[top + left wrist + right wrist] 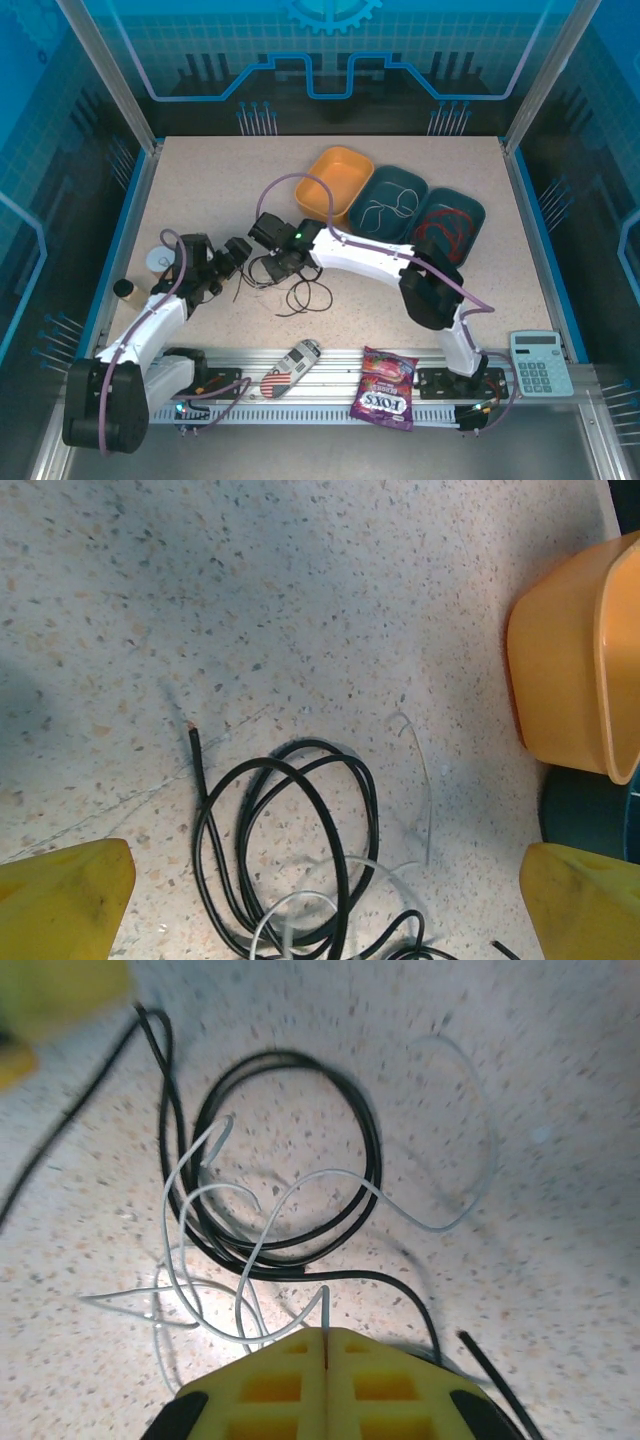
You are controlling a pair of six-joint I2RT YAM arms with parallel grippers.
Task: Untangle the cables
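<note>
A thin black cable (pixel 265 1260) lies in loose round loops near the middle of the speckled tabletop (pixel 200 190). A thin white wire (pixel 166 1215) is threaded over and through those loops. The right gripper (pixel 325 1345) sits above the tangle with its yellow fingers pressed flat together. One strand of the thin white wire runs up into the seam between them, pinched there. The left gripper (pixel 320 900) hangs just left of the tangle, its yellow fingertips (pixel 60 900) spread wide and grasping nothing. Farther back and to the right stand three bins in a row: an orange plastic bin (pixel 320 200), a middle teal bin (pixel 378 180) holding a second white wire (pixel 385 212), and an outer teal bin (pixel 470 205) holding a red wire (pixel 445 228).
</note>
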